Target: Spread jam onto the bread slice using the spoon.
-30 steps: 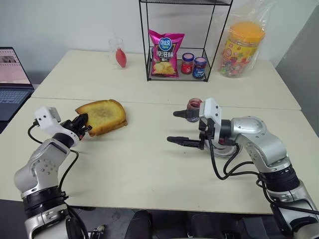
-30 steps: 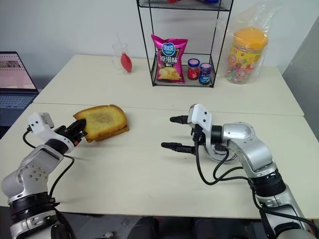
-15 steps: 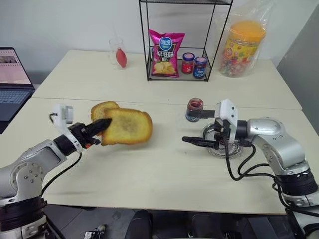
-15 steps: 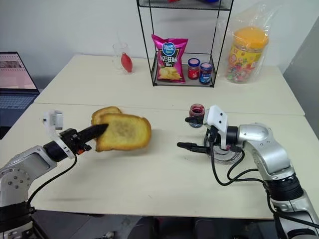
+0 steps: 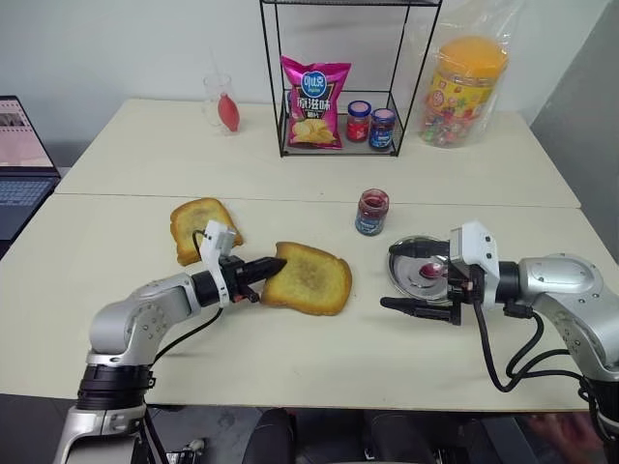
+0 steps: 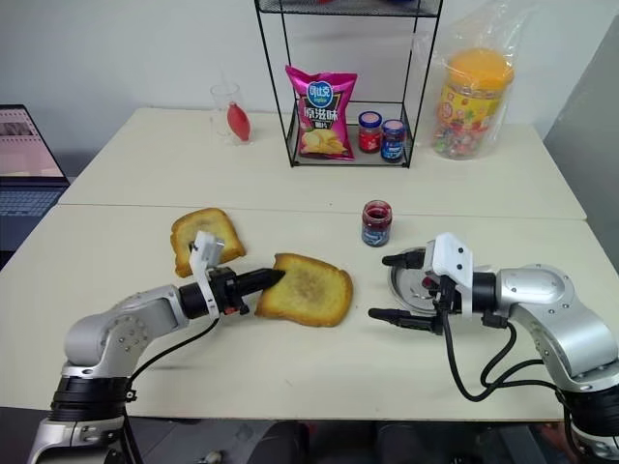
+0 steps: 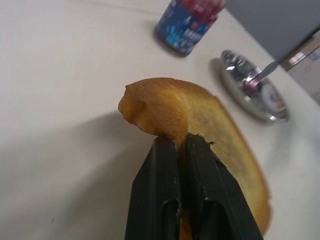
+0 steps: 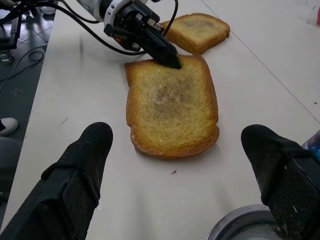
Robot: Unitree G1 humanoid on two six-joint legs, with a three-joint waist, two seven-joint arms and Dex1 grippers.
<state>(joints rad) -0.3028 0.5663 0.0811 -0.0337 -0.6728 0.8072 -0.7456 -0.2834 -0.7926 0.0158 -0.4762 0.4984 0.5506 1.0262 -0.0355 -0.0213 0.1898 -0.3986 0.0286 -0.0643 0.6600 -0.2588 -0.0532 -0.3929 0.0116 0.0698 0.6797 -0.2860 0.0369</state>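
Note:
My left gripper (image 5: 272,267) is shut on the near-left edge of the golden bread slice (image 5: 309,281). The slice lies low on the table's middle, its gripped edge a little raised (image 7: 150,107). The jam jar (image 5: 371,212) with the blue label stands open behind it to the right. A steel dish (image 5: 406,280) holds the spoon (image 5: 432,270), whose bowl is smeared red. My right gripper (image 5: 388,275) stands wide open, its fingertips over the dish's left rim, pointing at the slice, with nothing between its fingers (image 8: 82,165).
A second slice (image 5: 201,224) with a darker centre lies left of the held one. At the back stand a wire rack (image 5: 334,97) with a chips bag and two lidded jars, a bagged candy jar (image 5: 462,87) and a glass (image 5: 221,100). A laptop (image 5: 19,155) sits far left.
My left gripper has carried the bread slice off the other slice, rightward and down to the table's middle. My right gripper has drawn back to the right, beside the dish.

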